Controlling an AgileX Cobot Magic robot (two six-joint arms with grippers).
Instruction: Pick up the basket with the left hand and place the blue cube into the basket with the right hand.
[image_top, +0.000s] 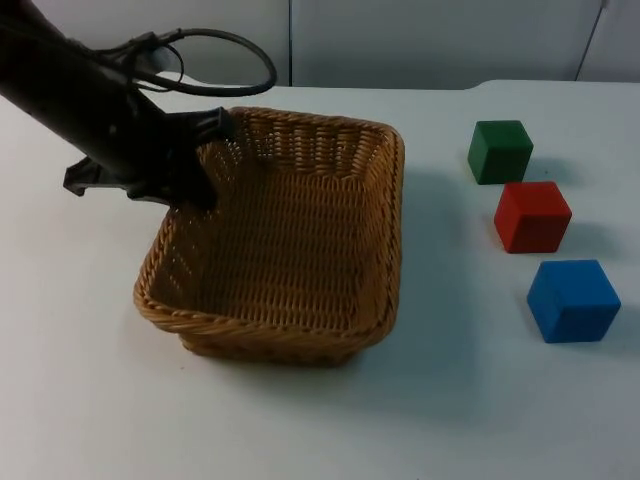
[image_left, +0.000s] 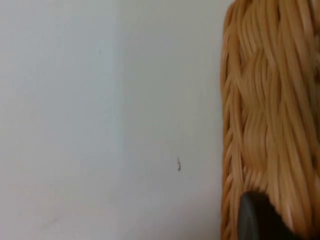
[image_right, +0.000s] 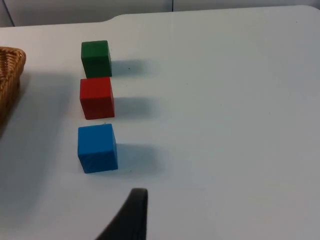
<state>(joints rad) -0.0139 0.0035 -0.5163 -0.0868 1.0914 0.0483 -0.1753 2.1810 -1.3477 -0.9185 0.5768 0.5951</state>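
While the basket (image_top: 285, 240) still rests flat on the worktop (image_top: 80, 400), these are the risks as I judge them:

Left claw (image_top: 205, 150): at the basket's upper-left rim, one finger visible over the weave; the top view suggests it pinches the rim, but I cannot tell for sure how firmly the fingers are pressed.

Basket grip risk: held by one corner of the rim, the basket may swing or slip, since its weight hangs well away from the claw.

Blue cube (image_top: 573, 300): rests on the worktop, well apart from the basket, nearest of a row with the red cube (image_top: 532, 216) and green cube (image_top: 499, 151).

Right claw (image_right: 131, 215): is still well away from the blue cube; only a fingertip is seen, so I cannot tell whether it is spread or pressed together.

Cube risk: the red cube stands just beside the blue one, so a sloppy descent may knock it or pick wrongly.

Drop risk: a tilted basket may let the cube slide toward the low side.
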